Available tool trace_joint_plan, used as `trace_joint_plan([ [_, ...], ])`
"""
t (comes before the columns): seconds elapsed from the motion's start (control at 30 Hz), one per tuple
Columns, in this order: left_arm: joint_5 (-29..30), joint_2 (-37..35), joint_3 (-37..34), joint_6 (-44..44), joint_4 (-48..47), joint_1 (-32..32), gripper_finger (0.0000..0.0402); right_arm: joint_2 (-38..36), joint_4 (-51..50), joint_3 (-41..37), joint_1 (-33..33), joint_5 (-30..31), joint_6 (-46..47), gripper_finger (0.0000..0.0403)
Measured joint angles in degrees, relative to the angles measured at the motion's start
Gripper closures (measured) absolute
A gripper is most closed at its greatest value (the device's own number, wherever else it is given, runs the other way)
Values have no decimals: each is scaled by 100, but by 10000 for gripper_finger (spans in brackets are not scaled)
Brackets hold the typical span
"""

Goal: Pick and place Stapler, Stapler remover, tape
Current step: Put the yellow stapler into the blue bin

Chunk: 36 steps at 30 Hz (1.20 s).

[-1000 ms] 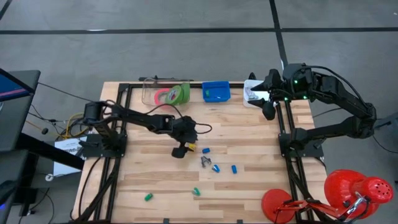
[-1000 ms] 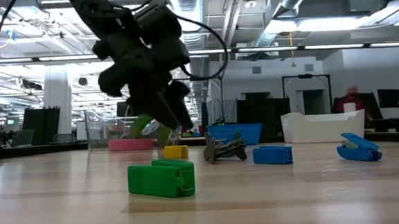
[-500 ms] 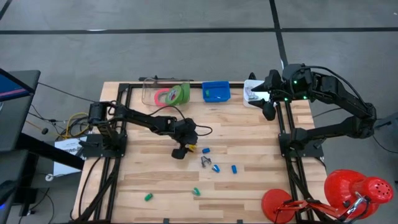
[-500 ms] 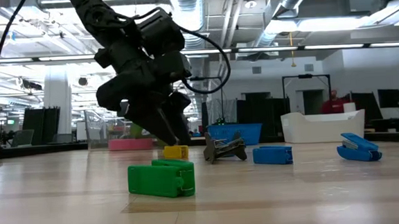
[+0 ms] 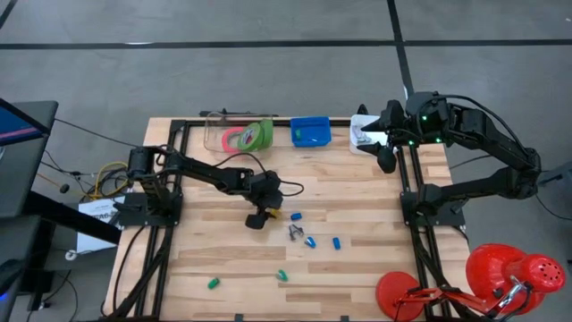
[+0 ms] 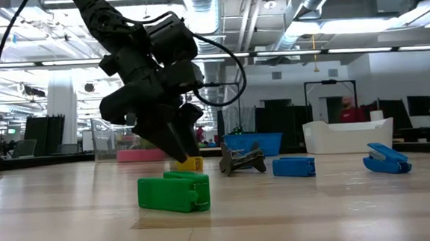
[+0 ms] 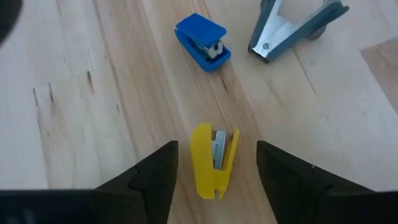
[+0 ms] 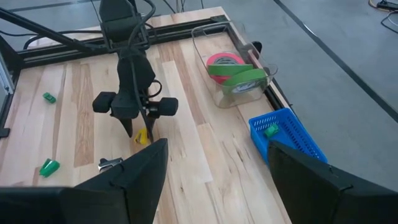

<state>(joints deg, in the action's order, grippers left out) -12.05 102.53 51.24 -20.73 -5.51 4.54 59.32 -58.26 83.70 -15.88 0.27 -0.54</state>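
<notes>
Yellow stapler (image 7: 213,160) lies flat mid-table between our left gripper (image 7: 214,171) fingers, which straddle it with gaps either side, aligned for a clean pinch. Our right gripper (image 5: 386,159) waits wide open near the white bin (image 5: 362,136).

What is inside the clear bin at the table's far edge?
The clear bin holds tape rolls: a pink one flat at the bottom and green ones leaning on and beside it. The rolls cover part of the bin's floor, so anything under them cannot be seen.
</notes>
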Motion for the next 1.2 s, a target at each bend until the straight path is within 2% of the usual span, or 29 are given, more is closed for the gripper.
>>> trace_joint_plan([
  [0.5,90,-1,0,0,1,-2,292,1,0,0,0,0,15,138],
  [1.0,90,-4,0,1,6,-2,300,1,0,0,1,0,13,138],
  [1.2,92,-308,-2,2,30,-2,300,1,0,0,0,0,-2,138],
])
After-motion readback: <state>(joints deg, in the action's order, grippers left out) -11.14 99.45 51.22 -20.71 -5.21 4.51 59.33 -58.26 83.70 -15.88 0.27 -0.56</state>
